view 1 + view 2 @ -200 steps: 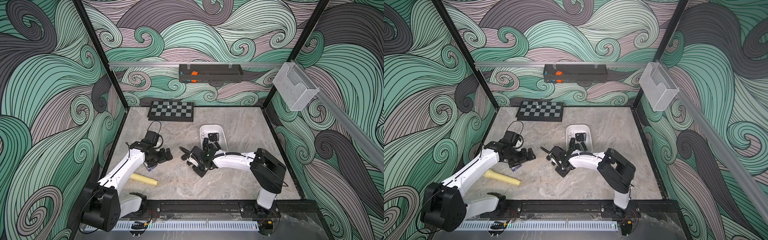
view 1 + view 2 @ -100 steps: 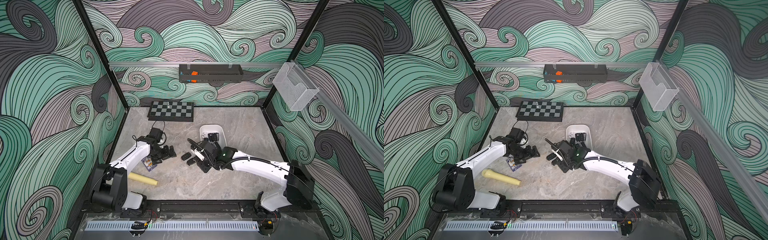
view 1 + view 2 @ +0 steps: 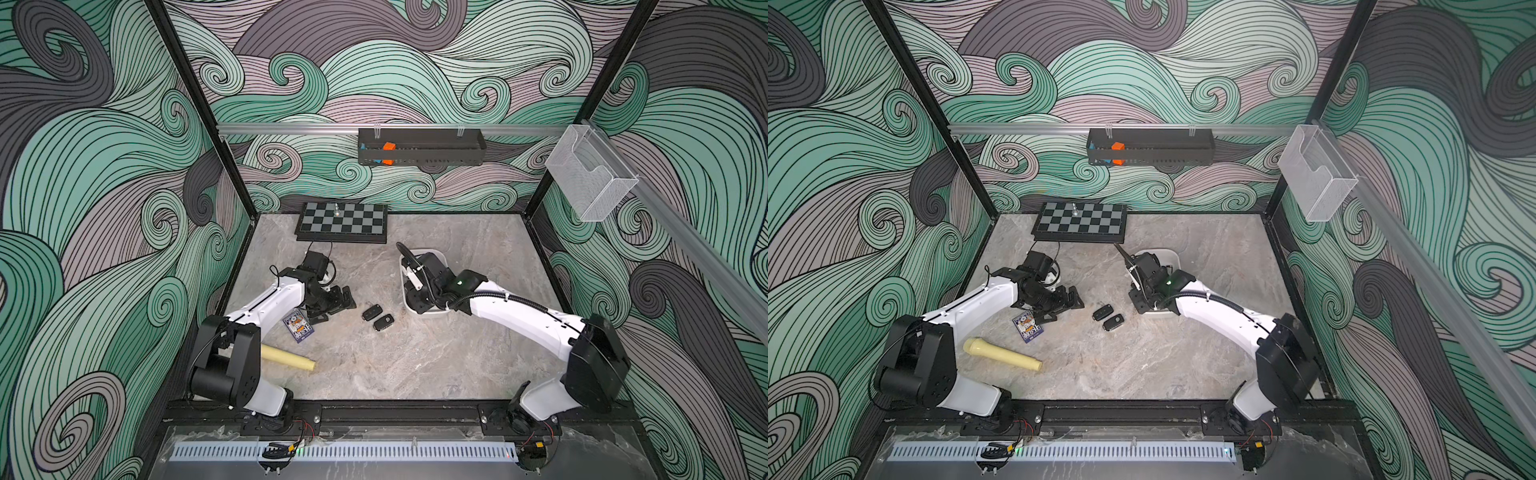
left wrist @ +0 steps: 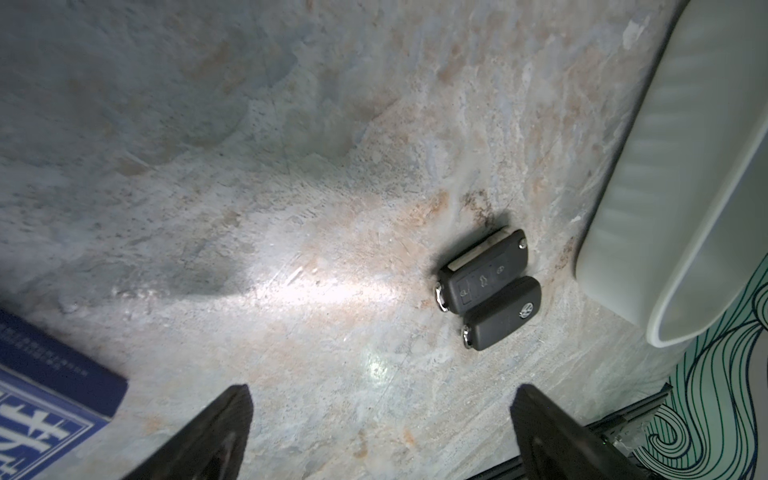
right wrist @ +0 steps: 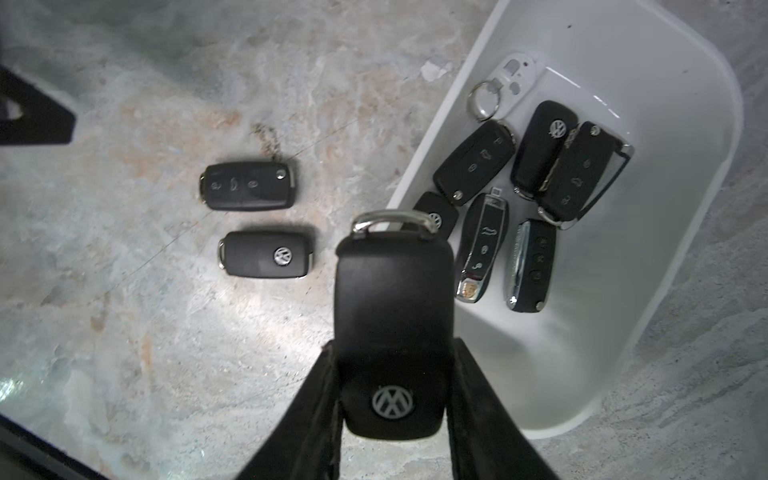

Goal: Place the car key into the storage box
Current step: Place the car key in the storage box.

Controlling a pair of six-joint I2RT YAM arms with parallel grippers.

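Evidently the right gripper (image 5: 392, 345), fingers clamped on the car key (image 5: 392, 299), has swung across to hang over the storage box (image 5: 685, 208) rim, release pending; the left gripper (image 4: 382, 392) waits spread wide, empty.

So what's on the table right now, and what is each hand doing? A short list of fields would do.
Right hand: shut on a black car key, by the box's rim
Left hand: open, holding nothing
Storage box: white, no lid, several key fobs inside
Loose keys: two black fobs side by side on the table, beside the box
Also there: chessboard, yellow cylinder, blue card pack
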